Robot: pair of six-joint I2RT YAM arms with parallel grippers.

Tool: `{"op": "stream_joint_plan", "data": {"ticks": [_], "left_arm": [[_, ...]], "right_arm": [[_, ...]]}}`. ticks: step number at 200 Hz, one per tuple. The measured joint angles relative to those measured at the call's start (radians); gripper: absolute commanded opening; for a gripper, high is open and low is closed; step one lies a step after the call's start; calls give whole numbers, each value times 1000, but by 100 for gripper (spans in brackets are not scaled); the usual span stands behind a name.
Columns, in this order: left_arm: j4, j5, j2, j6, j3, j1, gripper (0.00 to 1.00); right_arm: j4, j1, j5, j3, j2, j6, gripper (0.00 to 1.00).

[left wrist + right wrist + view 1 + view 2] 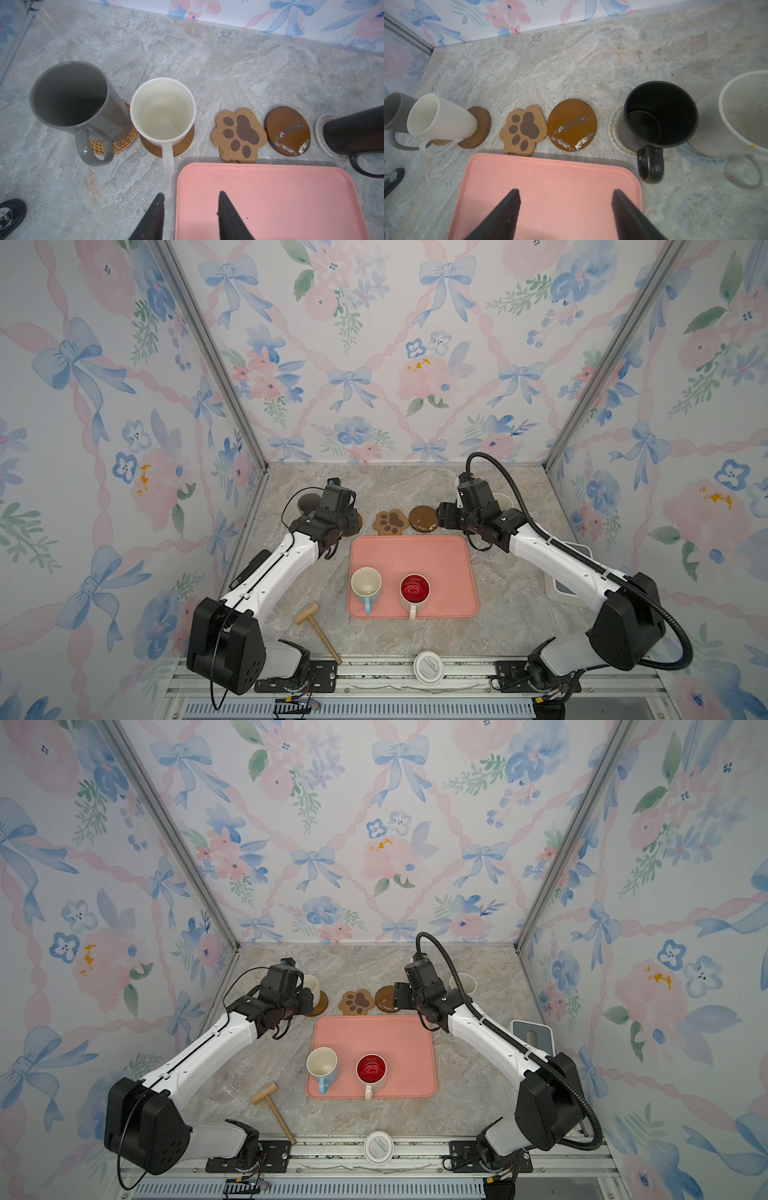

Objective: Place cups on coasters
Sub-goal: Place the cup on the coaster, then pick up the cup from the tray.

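Hovering by the pink tray (415, 556), left jaws and right jaws both stand apart, gripping nothing.

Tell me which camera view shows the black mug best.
The right wrist view: the black mug shows whole there, rim, inside and handle, standing on a cream woven coaster. The left wrist view cuts it off at the frame edge. In both top views the right arm covers it.
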Motion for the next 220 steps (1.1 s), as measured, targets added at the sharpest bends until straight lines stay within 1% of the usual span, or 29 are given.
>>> {"op": "stream_joint_plan", "data": {"ticks": [26,55,92,116,138,156,194,220], "left_arm": [[0,0,-40,-4,-33,-29,42],[-2,1,-79,-15,-60,-47,43],[-2,0,-134,-19,-71,-60,47],[0,-1,-169,-19,-76,-71,47],[0,-4,-192,-19,-90,-79,48],[0,-4,-203,-19,-101,-80,48],[-1,-4,-220,-19,-116,-80,48],[0,-4,-232,-19,-121,-80,48]], "right_arm": [[-76,99,50,12,-26,-14,73],[-201,258,141,14,-90,0,75],[-378,463,248,14,-145,108,77],[-470,556,277,14,-146,199,79],[-515,618,285,13,-130,275,80],[-525,648,280,6,-98,325,81],[-478,679,218,-64,-56,388,82],[-449,689,180,-77,-22,413,83]]}}
